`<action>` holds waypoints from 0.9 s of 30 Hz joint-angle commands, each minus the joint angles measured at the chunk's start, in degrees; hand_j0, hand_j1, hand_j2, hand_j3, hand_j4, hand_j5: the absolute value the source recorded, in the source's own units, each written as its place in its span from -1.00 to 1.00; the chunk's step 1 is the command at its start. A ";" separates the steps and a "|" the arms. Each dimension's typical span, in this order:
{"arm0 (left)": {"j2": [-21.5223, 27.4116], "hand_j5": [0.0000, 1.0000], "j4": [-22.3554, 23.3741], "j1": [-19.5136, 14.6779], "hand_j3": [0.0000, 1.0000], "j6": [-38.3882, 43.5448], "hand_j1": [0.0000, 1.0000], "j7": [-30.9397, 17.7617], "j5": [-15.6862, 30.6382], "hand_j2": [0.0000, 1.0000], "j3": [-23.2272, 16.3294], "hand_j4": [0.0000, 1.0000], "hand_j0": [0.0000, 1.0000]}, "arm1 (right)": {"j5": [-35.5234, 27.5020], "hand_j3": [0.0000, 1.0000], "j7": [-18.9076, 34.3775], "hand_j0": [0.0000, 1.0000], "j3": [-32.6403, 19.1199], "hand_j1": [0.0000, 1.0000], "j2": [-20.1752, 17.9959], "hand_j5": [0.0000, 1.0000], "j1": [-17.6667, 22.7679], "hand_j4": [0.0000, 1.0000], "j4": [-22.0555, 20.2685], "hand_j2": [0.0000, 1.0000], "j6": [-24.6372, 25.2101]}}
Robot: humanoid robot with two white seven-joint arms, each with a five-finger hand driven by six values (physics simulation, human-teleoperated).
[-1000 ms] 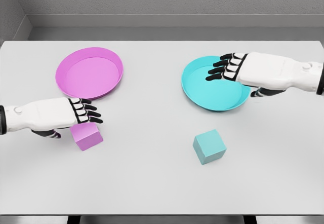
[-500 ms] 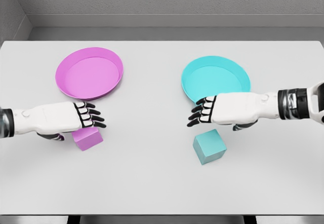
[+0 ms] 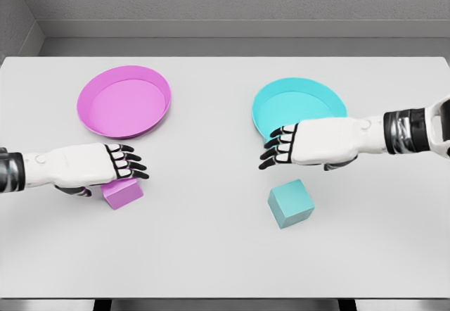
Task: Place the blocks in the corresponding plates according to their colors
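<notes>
Nearest on the white table point(image 3: 211, 255) is the cyan block point(image 3: 290, 203), sitting alone right of centre, touched by nothing. A little farther back on the left lies the pink block point(image 3: 122, 192), partly covered from above by the left hand point(image 3: 105, 164); the fingers point(image 3: 129, 162) reach out flat over the block's top and look relaxed rather than curled around it, though whether the palm touches the block cannot be told. The right hand point(image 3: 309, 144) hovers beyond the cyan block and apart from it, its fingers point(image 3: 277, 148) extended and slightly spread toward the left, holding nothing; it overlaps the near rim of the cyan plate point(image 3: 299, 103). The pink plate point(image 3: 124, 100) lies at the far left, just beyond the left hand. Both plates hold no block.
</notes>
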 commanded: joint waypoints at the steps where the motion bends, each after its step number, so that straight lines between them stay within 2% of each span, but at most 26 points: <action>1: -0.52 1.00 -0.02 0.00 1.00 0.06 1.00 0.05 0.14 1.00 -0.02 1.00 1.00 | -0.26 1.00 -0.02 1.00 2.77 1.00 0.00 1.00 -0.26 1.00 -0.02 1.00 0.13; 5: -0.70 0.97 -0.19 0.00 0.97 0.06 0.97 0.05 0.14 0.97 -0.02 0.97 0.97 | -0.26 1.00 -0.02 1.00 2.94 1.00 0.00 1.00 -1.58 1.00 -0.02 1.00 0.13; 7: -0.61 0.77 -0.19 0.00 0.77 0.06 0.77 0.05 0.06 0.77 -0.02 0.77 0.77 | -0.26 1.00 -0.02 1.00 4.08 1.00 0.09 1.00 -1.84 1.00 -0.02 1.00 0.13; 9: -0.61 0.50 -0.28 -0.09 0.50 0.06 0.50 -0.04 -0.03 0.50 -0.64 0.50 0.50 | -0.26 1.00 -0.02 1.00 7.42 1.00 0.26 1.00 -3.34 1.00 -0.02 1.00 0.13; 12: -0.52 0.31 -0.28 -0.09 0.31 0.06 0.31 -0.04 -0.03 0.31 -0.64 0.31 0.31 | -0.26 1.00 -0.02 1.00 7.78 1.00 0.88 1.00 -3.43 1.00 -0.02 1.00 0.13; 14: -0.44 0.20 -0.28 -0.09 0.20 0.06 0.20 -0.04 -0.03 0.20 -0.64 0.20 0.20 | -0.26 1.00 -0.02 1.00 10.24 1.00 2.11 1.00 -3.43 1.00 -0.02 1.00 0.13; 19: -0.44 -0.13 -0.28 -0.09 -0.13 0.06 -0.13 -0.13 -0.03 -0.13 -0.73 -0.13 -0.13 | -0.26 1.00 -0.02 1.00 11.73 1.00 1.84 1.00 -3.43 1.00 -0.02 1.00 0.13; 27: -0.35 -0.30 -0.28 -0.61 -0.30 0.06 -0.30 -0.04 0.06 -0.30 -0.64 -0.30 -0.30 | 0.00 1.00 -0.02 1.00 13.14 1.00 0.17 1.00 -3.52 1.00 -0.02 1.00 0.13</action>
